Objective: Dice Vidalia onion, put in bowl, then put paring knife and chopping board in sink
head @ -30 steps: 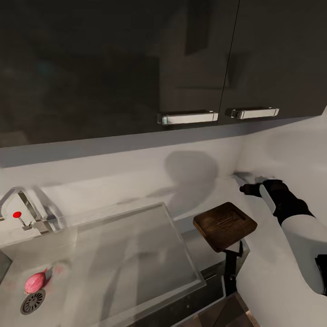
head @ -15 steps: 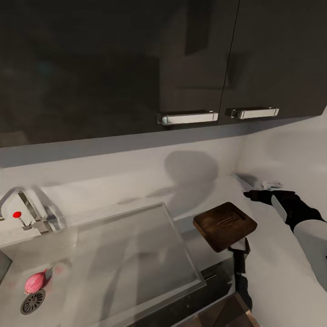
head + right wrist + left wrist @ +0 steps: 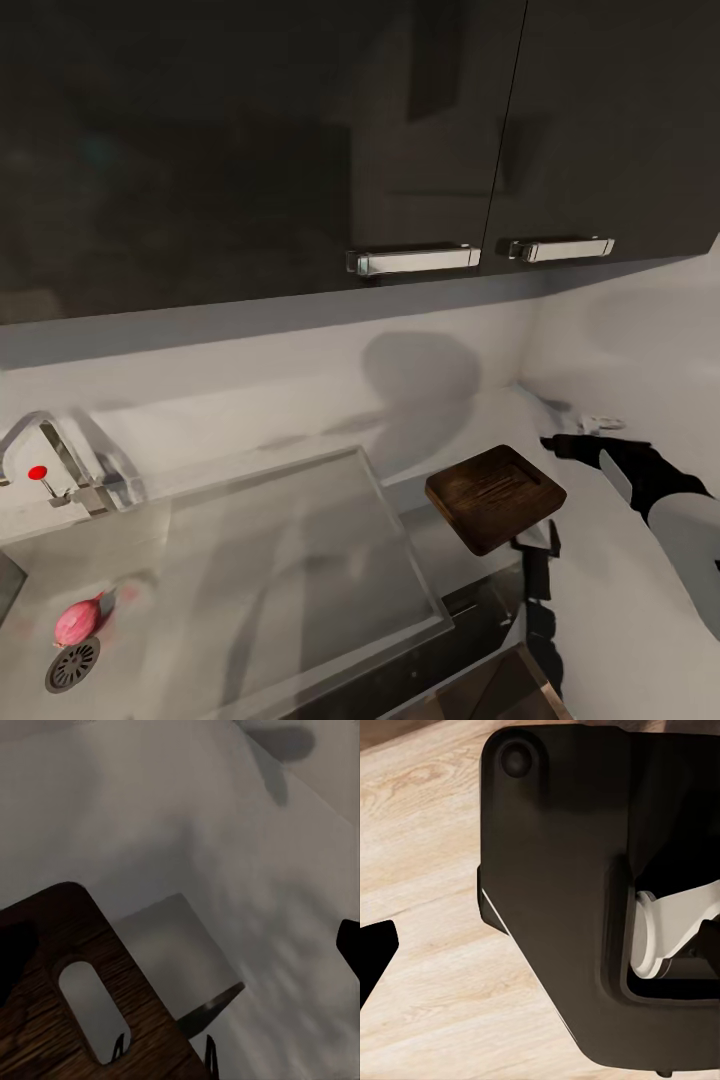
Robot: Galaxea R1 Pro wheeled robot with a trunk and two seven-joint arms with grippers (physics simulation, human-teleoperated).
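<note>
The pink Vidalia onion (image 3: pixel 77 620) lies in the grey sink (image 3: pixel 300 560), beside the round drain (image 3: pixel 72 663). On the countertop (image 3: pixel 600 600), right of the drainboard, sits the dark wooden chopping board (image 3: pixel 495 496) (image 3: pixel 67 1020); the right wrist view looks over its slotted end. My right gripper (image 3: pixel 556 443) (image 3: pixel 180 952) hovers open just right of and behind the board, holding nothing. In the left wrist view one dark fingertip (image 3: pixel 375 949) of my left gripper stands at the picture's edge, over wooden floor. The paring knife and the bowl are out of view.
The chrome tap (image 3: pixel 55 455) with a red dot stands behind the sink. Dark wall cabinets (image 3: pixel 300 150) with metal handles hang overhead. A small pale object (image 3: pixel 600 422) lies by the wall behind my right gripper. The robot's dark base (image 3: pixel 585 907) looms beside my left gripper.
My right gripper has drawn back from the wall toward me and slightly right, uncovering the small pale object behind it. The onion and the board have not moved.
</note>
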